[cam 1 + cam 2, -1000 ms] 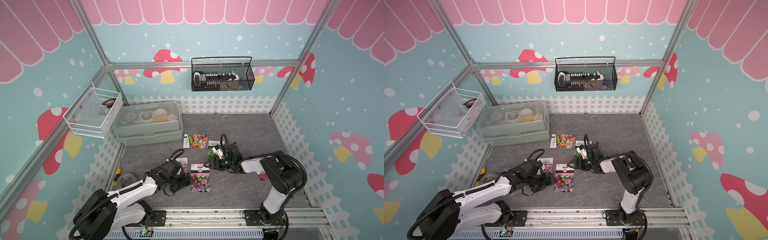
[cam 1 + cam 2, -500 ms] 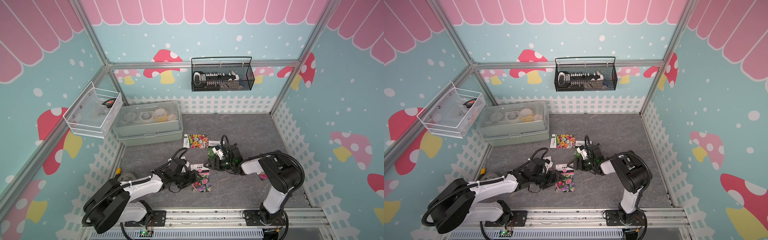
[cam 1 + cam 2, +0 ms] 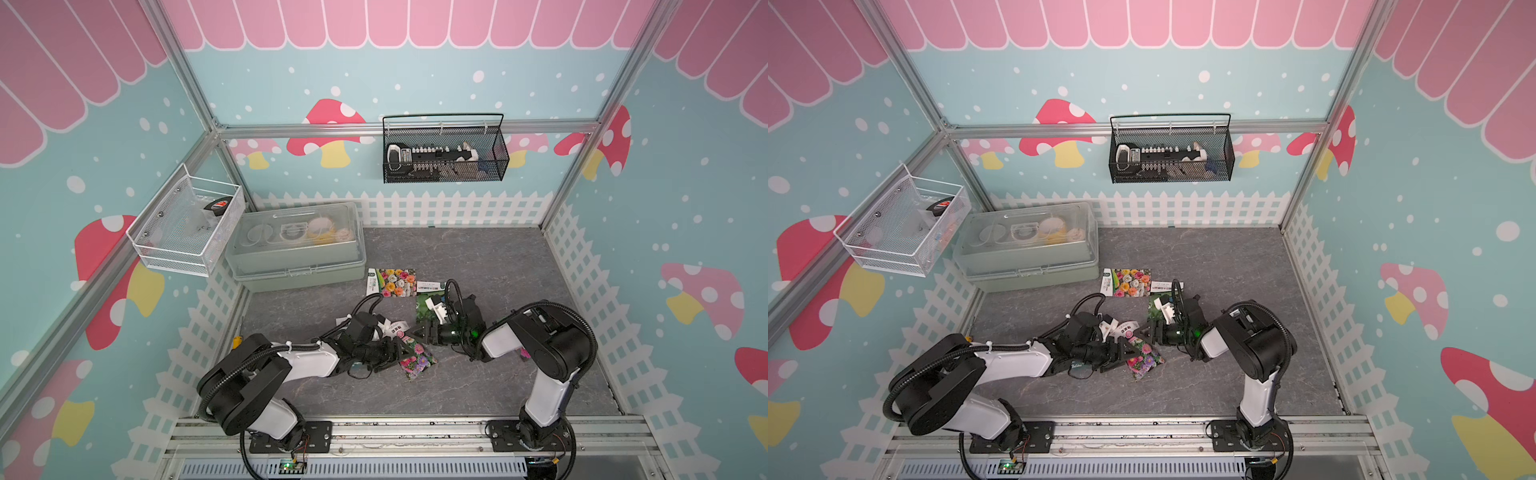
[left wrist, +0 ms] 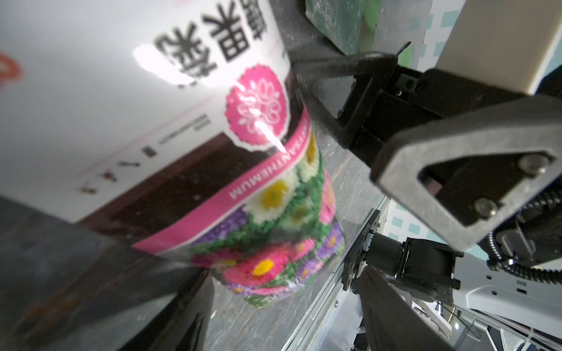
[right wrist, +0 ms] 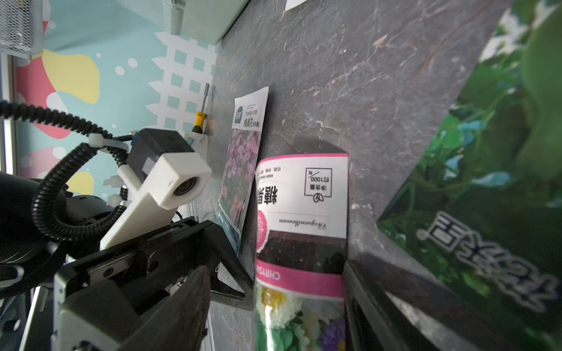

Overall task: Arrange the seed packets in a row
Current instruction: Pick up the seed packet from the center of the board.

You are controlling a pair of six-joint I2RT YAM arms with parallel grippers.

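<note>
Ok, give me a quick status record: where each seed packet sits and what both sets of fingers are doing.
chrysanthemum packet: mid-table, skewed, between both grippers
left gripper: fingers apart, at that packet's side
right gripper: fingers apart, straddling its label end; no grip confirmed
multicolour flower packet: flat, by the storage box
green packet: flat, partly under the right wrist
pink flower packet: flat, next to the chrysanthemum packet, on the left arm's side
fifth packet: only a corner shows behind the right arm
row: not formed

Left claw [image 3: 397,349] and right claw [image 3: 419,333] crowd the centre; tabletop [image 3: 478,257] behind lies open.
</note>
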